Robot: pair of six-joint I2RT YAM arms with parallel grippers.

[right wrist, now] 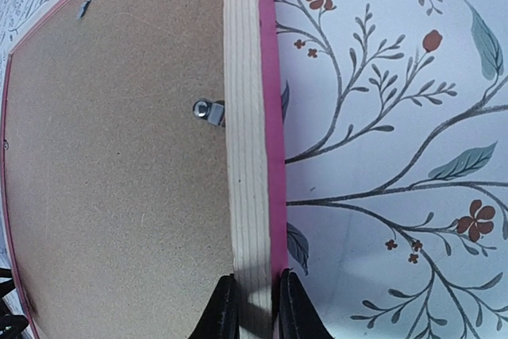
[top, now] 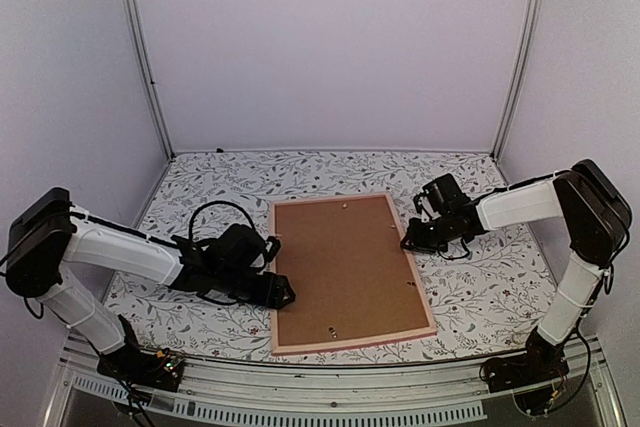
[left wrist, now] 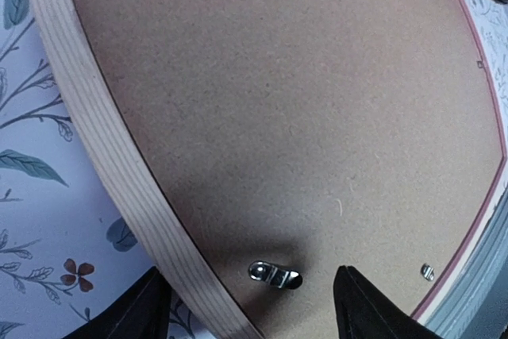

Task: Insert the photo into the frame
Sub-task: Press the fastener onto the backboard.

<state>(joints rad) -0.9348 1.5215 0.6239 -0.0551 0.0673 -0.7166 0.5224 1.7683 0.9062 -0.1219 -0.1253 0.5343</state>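
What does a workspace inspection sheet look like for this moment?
Surface: floral tablecloth, lying flat.
Job's things: frame lies face down with the backing board in it and metal clips at its edges; photo not seen.
Clutter: nothing seen.
Grippers: left gripper open, astride the frame's left rail; right gripper pinches the right rail.
Cables: black cable loops above the left wrist.
Surroundings: pale walls, metal corner posts.

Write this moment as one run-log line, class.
frame face down, backing board in it | left fingers open, straddling left rail by clip | right fingers pinching right rail | photo not in view
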